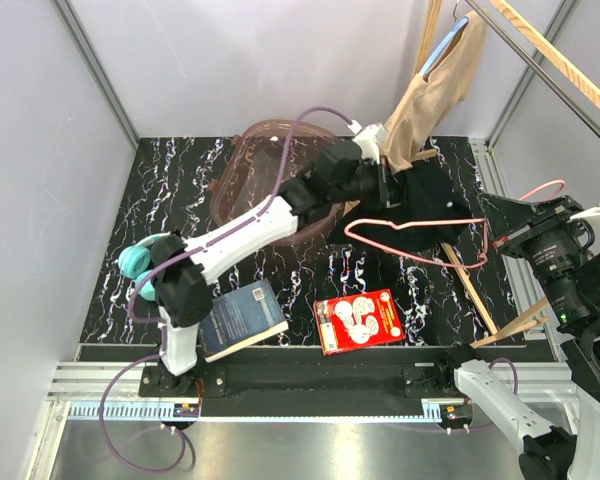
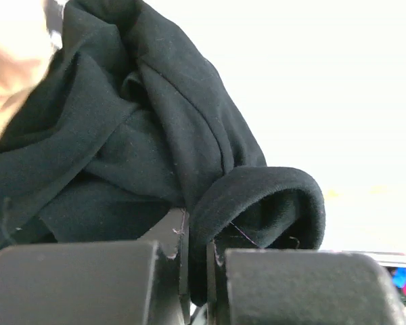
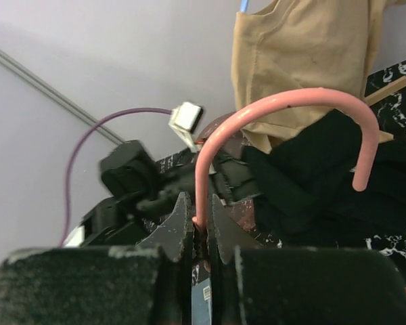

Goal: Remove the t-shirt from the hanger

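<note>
The black t-shirt (image 1: 432, 200) is bunched at the back right of the table, partly under the pink wire hanger (image 1: 420, 224). My left gripper (image 1: 385, 185) is shut on a fold of the t-shirt (image 2: 189, 149); the cloth runs down between its fingers (image 2: 169, 237). My right gripper (image 1: 495, 240) is shut on the pink hanger's hook (image 3: 277, 108), pinched between its fingertips (image 3: 183, 223). In the right wrist view the t-shirt (image 3: 311, 169) lies behind the hook, with the left arm beyond it.
A tan garment (image 1: 435, 95) hangs from a wooden rail at the back right. A pink translucent bowl (image 1: 265, 175) sits behind the left arm. A dark blue book (image 1: 242, 318), a red card (image 1: 358, 320), teal headphones (image 1: 135, 265) and wooden sticks (image 1: 475, 290) lie on the marbled table.
</note>
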### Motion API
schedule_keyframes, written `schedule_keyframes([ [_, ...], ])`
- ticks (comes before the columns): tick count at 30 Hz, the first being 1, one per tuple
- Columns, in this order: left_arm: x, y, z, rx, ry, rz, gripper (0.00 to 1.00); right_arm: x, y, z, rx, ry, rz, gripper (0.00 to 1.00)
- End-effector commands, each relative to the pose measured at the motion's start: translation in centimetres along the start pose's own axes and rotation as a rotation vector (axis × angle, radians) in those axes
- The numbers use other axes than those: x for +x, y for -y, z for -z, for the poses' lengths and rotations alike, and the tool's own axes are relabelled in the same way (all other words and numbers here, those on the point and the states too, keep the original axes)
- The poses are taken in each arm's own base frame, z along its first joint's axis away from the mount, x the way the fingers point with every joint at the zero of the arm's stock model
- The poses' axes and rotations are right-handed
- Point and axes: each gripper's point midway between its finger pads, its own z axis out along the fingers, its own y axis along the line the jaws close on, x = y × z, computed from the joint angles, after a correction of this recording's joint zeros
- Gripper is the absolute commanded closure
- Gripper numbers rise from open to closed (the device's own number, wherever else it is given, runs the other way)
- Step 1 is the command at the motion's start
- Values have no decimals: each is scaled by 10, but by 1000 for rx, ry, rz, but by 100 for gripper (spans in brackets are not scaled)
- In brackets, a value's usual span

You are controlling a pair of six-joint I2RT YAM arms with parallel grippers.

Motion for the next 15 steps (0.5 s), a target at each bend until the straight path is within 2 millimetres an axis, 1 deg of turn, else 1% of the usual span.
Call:
schedule_keyframes([
  [1,-80,89,70,224,223,-98,100,-25,-3,0,6,99,39,100],
  [2,-86,92,80,228,240,-119,100,-26,-3,0,5,102,42,100],
  [4,-94,82,94,184,260,-132,100,-26,-4,-2,-4,108,51,100],
  [5,-103,88,114,186,291,-156,100,-27,-5,-2,-7,112,53,100],
  [6,-110,79,123,166,303,-157,100,-28,-6,-2,-10,114,56,100],
  [7,-109,75,130,164,296,-159,100,-30,-8,-3,-16,125,58,100],
  [8,-114,80,147,173,320,-178,100,-32,-8,-3,-15,131,56,100],
  [9,-121,70,159,151,335,-182,100,-33,-9,-3,-21,137,55,100],
  [11,-120,58,171,121,330,-210,100,-40,-15,-1,-46,162,47,100],
  [12,-127,54,189,103,351,-222,100,-40,-15,-2,-46,165,46,100],
  [13,-125,46,193,96,338,-229,100,-43,-17,0,-55,175,46,100],
  [14,-128,42,201,85,344,-248,100,-43,-18,-2,-55,175,47,100],
  [15,-136,29,212,52,361,-252,100,-44,-18,-3,-51,177,50,100],
])
